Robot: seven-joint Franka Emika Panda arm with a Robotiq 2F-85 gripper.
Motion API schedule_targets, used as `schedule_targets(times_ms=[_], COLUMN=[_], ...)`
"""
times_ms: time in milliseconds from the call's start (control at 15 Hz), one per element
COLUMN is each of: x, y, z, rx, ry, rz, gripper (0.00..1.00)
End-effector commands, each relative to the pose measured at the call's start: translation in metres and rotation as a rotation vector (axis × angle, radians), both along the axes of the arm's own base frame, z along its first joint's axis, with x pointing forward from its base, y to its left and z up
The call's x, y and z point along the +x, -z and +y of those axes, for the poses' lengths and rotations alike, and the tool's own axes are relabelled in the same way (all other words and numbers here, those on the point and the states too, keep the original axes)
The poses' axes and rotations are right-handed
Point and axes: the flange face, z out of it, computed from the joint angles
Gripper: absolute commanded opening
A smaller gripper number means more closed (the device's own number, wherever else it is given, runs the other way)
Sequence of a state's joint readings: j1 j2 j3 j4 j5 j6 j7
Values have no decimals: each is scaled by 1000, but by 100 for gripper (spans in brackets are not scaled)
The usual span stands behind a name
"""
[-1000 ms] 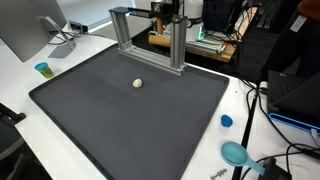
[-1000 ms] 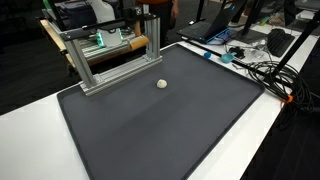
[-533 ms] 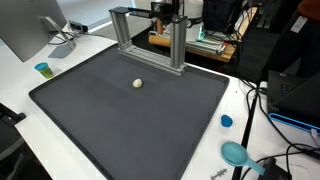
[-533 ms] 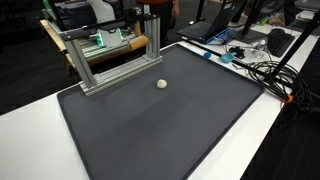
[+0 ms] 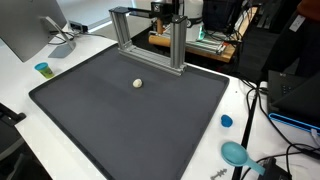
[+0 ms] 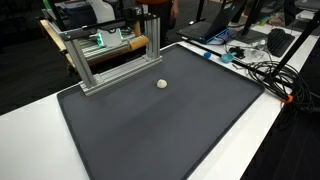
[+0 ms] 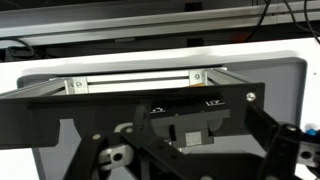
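A small white ball [image 5: 137, 84] [image 6: 161, 84] lies on a dark mat [image 5: 130, 125] [image 6: 160, 130], a little in front of an aluminium frame [image 5: 150, 35] [image 6: 105, 55] that stands at the mat's far edge. In the wrist view I look down on the frame's top bar [image 7: 130, 83] and the mat [image 7: 265, 80]. My gripper [image 7: 190, 168] fills the lower half of that view, its black fingers [image 7: 290, 150] spread wide with nothing between them. Neither the arm nor the gripper shows clearly in the exterior views.
On the white table round the mat stand a yellow-green tub with a blue lid [image 5: 42, 69], a blue cap [image 5: 226, 121] and a teal scoop-like thing [image 5: 235, 153]. A monitor [image 5: 25, 30] stands at one corner. Cables [image 6: 265, 70] run along one side.
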State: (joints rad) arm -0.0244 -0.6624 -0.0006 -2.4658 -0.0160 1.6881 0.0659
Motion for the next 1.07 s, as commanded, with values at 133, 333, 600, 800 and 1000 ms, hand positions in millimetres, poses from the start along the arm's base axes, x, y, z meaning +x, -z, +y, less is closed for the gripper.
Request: schedule_targets(times_ms=[133, 333, 600, 800, 1000], x=[8, 13, 17, 18, 16], y=[0, 7, 25, 26, 34], z=[2, 9, 15, 11, 13], rx=[17, 10, 6, -11, -12], ry=[4, -5, 17, 7, 21], rz=[-103, -161, -192, -174, -161], gripper=[100, 100, 100, 100, 100])
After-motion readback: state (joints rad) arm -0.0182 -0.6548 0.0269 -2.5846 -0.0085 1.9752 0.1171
